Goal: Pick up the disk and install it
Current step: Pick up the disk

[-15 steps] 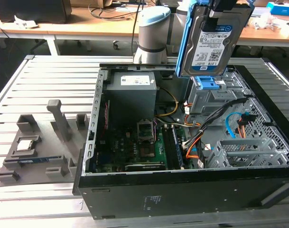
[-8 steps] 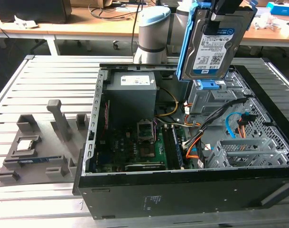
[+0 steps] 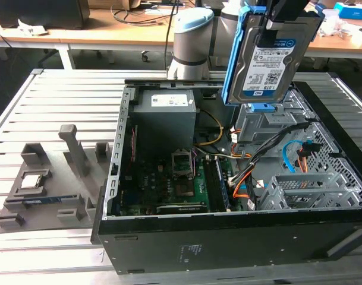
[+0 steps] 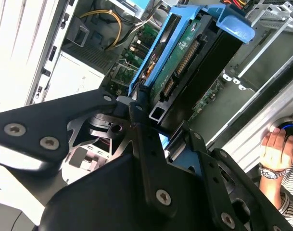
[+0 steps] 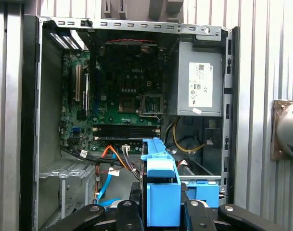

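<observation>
Disk: the flat silver metal hard drive in its blue plastic bracket (image 3: 268, 62) hangs tilted in the air, just above the grey drive bay (image 3: 259, 127) and clear of it.
Jaws: the black gripper (image 3: 268, 32) is clamped narrow on the disk's upper end, holding it from above.
Arm: its grey-and-blue base (image 3: 191, 35) stands behind the open black computer case (image 3: 228, 237), which lies on a slatted metal table (image 3: 50, 101).
Exterior view: the labelled face of the disk.
Second wrist view: the disk's green circuit-board underside, and a person's hand (image 4: 276, 149) beside the table.
First wrist view: the bracket edge-on over the case's green motherboard (image 5: 117, 96).
Label: a white-and-blue sticker (image 3: 270, 68) with barcode.
</observation>
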Controlling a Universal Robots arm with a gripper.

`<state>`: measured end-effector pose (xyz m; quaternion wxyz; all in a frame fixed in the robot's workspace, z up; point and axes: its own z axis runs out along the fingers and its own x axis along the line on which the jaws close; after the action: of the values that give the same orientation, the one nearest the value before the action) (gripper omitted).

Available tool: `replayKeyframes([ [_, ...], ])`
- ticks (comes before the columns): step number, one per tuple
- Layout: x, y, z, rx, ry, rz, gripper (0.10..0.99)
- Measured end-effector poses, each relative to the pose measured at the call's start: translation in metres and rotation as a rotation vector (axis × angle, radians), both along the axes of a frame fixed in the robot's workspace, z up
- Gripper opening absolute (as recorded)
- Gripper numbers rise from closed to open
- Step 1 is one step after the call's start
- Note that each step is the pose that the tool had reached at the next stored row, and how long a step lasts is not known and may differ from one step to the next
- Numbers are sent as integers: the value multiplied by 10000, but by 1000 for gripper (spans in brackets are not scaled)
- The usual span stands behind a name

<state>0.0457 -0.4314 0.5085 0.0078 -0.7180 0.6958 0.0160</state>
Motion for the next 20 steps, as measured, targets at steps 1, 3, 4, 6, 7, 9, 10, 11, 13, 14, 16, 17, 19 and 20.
replayKeyframes([
  [1,0,-9,-1,-2,0,0,365],
  [3,0,-22,-3,-5,0,0,365],
  [4,0,-31,-5,-5,0,0,365],
  [6,0,-61,-9,-10,0,0,365],
  [7,0,-73,-11,-12,0,0,365],
  [9,0,-94,-14,-15,1,0,365],
  [10,0,-102,-15,-15,0,0,365],
  [11,0,-110,-16,-16,0,0,365],
  [13,0,-126,-19,-18,0,0,365],
  [14,0,-136,-20,-18,0,0,365],
  [16,0,-163,-24,-20,0,0,365],
  [17,0,-174,-26,-21,0,0,365],
  [19,0,-201,-30,-23,0,0,365],
  [20,0,-207,-31,-24,0,0,365],
])
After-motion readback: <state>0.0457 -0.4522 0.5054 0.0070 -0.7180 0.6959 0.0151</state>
